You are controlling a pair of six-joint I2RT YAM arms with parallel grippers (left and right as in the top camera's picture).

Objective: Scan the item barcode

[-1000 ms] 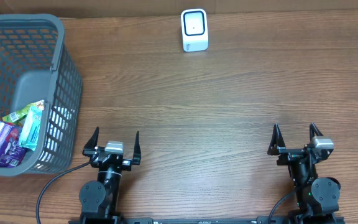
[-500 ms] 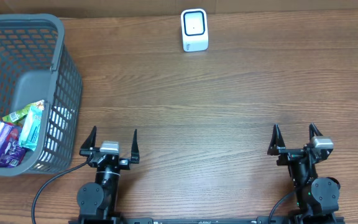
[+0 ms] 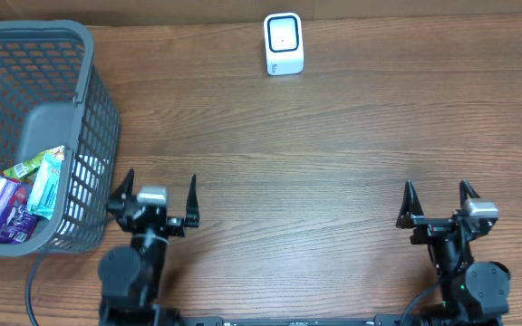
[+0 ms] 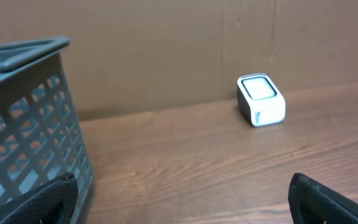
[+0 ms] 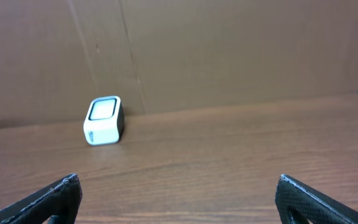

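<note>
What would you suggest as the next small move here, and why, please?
Probably swing the left tool over the basket and lower it toward the snack packets. Both it and the right tool stand open and empty, the packets lie in the basket beside the left arm, and nothing is yet in front of the scanner.

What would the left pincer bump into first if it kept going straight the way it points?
Probably the grey basket: one finger of the left pincer seems lined up with its wall. The pincer's middle points over bare table, between the basket and the white scanner, toward the cardboard backdrop. Depth is unclear.
</note>
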